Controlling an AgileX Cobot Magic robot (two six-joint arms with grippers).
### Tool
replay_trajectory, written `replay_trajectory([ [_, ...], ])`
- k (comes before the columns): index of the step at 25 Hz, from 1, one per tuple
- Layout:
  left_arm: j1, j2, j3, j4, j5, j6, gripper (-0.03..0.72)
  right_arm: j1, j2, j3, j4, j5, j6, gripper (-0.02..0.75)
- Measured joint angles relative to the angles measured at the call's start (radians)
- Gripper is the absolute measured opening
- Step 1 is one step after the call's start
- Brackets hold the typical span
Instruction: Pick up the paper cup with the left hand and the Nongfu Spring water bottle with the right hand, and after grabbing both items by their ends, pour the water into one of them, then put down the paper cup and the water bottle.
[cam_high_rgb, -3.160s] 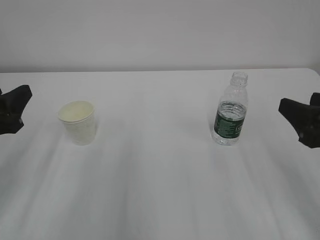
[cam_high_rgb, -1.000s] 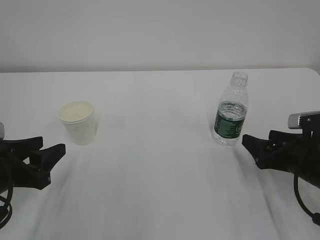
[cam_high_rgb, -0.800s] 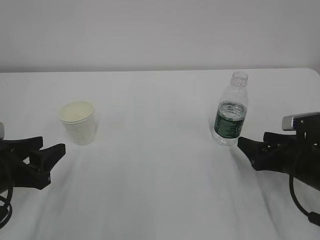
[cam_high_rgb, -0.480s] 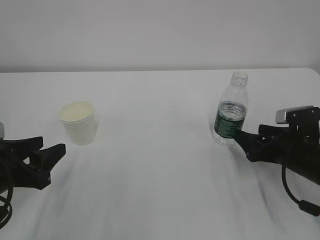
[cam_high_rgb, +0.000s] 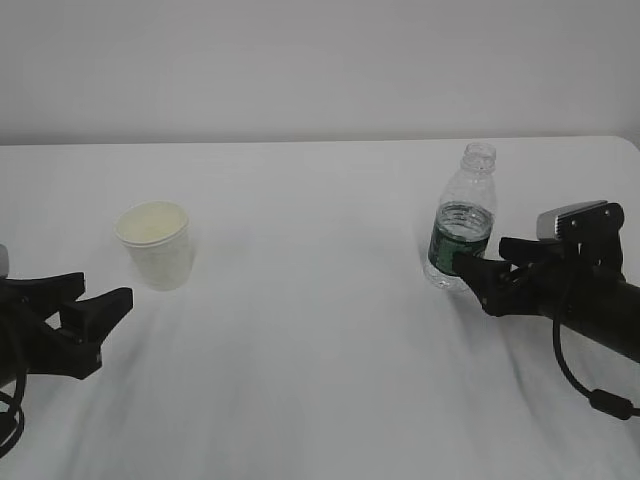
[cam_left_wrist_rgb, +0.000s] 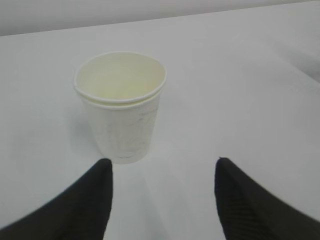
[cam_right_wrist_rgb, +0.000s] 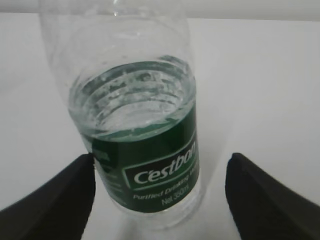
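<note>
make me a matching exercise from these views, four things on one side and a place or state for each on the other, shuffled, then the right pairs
Things:
1. paper cup
2. water bottle
3. left gripper
4. right gripper

Places or states:
A. jaws open on either side of a green label, not closed
B. uncapped, partly filled with clear water
C. upright, nothing inside, on the left of the table
D. jaws open, stopped short of the cup

Pairs: 1-C, 2-B, 3-D, 4-A

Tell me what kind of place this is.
Probably a lab test bench: a bare white table against a blank wall, holding only a paper cup and an uncapped bottle, with two black grippers reaching in.
</note>
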Motion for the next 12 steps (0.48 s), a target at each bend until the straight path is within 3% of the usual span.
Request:
replay_trajectory([
  [4,0.000,0.005,0.000,0.000,0.000,0.000,0.487,0.000,0.000,0.000,-0.004,0.000,0.000,0.615],
  [12,0.000,0.056,-0.002,-0.003,0.000,0.000,0.611,0.000,0.000,-0.023,-0.032,0.000,0.000,0.615],
])
